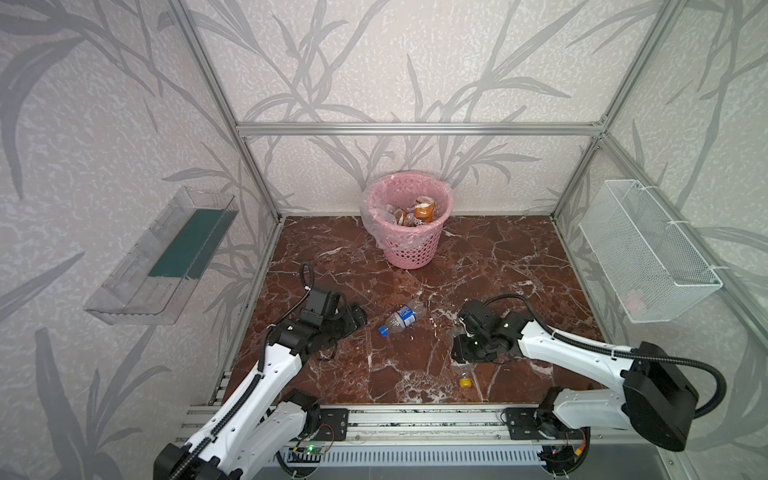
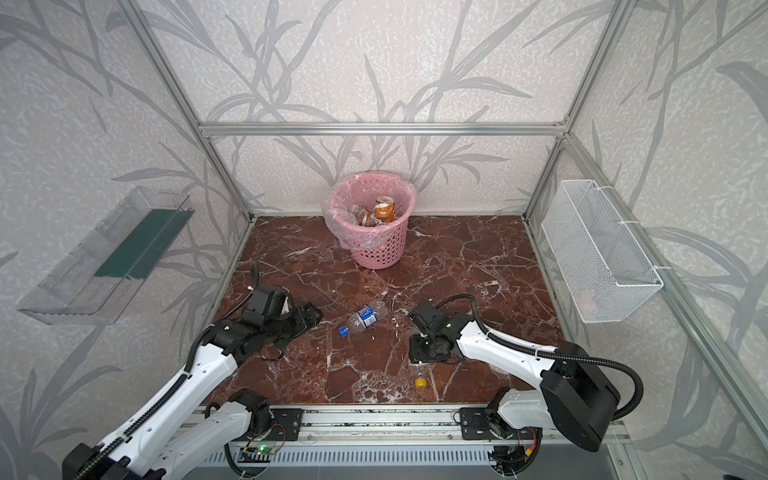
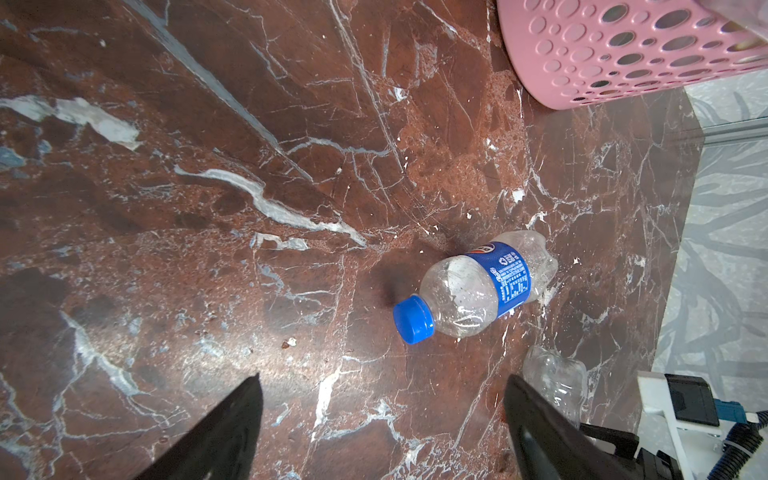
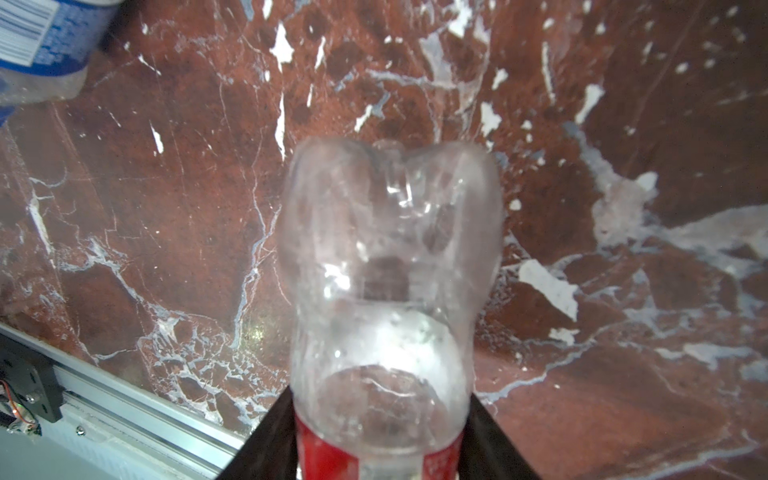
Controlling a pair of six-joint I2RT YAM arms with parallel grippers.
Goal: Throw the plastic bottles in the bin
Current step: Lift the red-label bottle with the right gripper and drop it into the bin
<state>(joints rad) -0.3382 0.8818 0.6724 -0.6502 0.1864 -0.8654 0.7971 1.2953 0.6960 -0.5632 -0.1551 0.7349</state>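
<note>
- Two bottles lie on the bench (image 1: 519, 257): blue bottle (image 1: 402, 318) mid-frame, red bottle (image 1: 465, 380) lower right of it, yellow cap toward the lower edge.
- Bin (image 1: 411, 253) stands at the back of the bench, upper middle in both top views, well apart from both pincers. Orange bottles (image 1: 423, 212) already inside.
- Right pincer (image 4: 380, 397) is closed across the red bottle at its label. In the right wrist view both fingers (image 4: 270, 432) sit flush on its sides and the clear base sticks out ahead of them.
- Cannot tell if the red bottle is off the bench. In the top views the pincer covers most of it, only neck and cap show.
- Left pincer (image 3: 384, 377) is spread wide with nothing in it, well above the bench, left of mid-frame in both top views.
- Key relation, right arm: bin lies up and left of the pincer in the top views, so a long carry. Bottle is held crosswise, its axis running roughly from lower edge to upper edge of the frame.
- Key relation, left arm: blue bottle sits just right of the left pincer in the top views, apart, not touching. Axis is diagonal, blue cap lower left, base upper right toward the bin.
- Left arm is nearer the blue bottle and free, so it likely takes it. Jaws would need to straddle the body across that diagonal.
- Step, my read: grasp on red bottle made, lift and carry come next.
- Risk: thin clear plastic may flex and slip in the grip.
</note>
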